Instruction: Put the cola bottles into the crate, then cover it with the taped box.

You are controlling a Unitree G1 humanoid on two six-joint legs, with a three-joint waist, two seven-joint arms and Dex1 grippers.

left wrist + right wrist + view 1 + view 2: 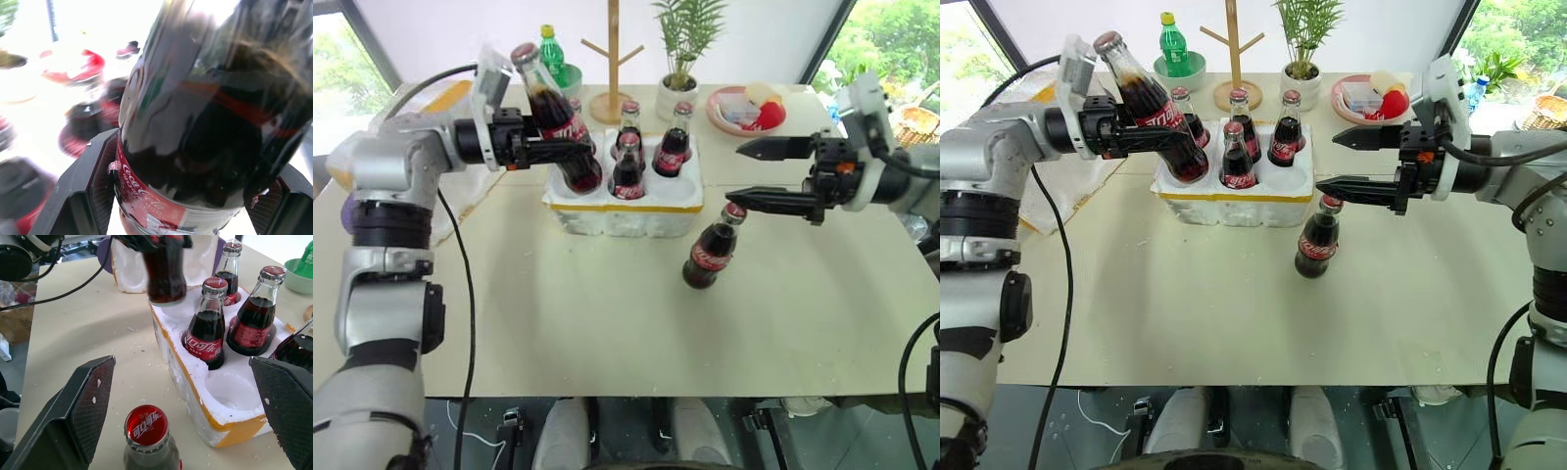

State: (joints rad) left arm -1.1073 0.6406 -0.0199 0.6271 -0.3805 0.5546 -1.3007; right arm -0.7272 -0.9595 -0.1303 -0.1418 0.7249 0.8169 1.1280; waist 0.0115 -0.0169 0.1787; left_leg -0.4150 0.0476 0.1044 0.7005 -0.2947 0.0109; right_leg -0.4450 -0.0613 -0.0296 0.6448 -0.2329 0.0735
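- The left gripper [570, 149] is clamped on the label of a cola bottle [553, 113], holding it tilted in the air above the crate's near-left corner.
- The right gripper [756, 173] has its two black fingers spread wide, grasping nothing, just above the cap of a lone bottle [712, 250].
- That lone bottle stands upright on the table [607, 323], just beside the crate's [626, 211] front right corner.
- Four bottles [671, 145] sit in the crate's wells.
- The taped box [195, 259] lies beyond the crate, to the robot's left.
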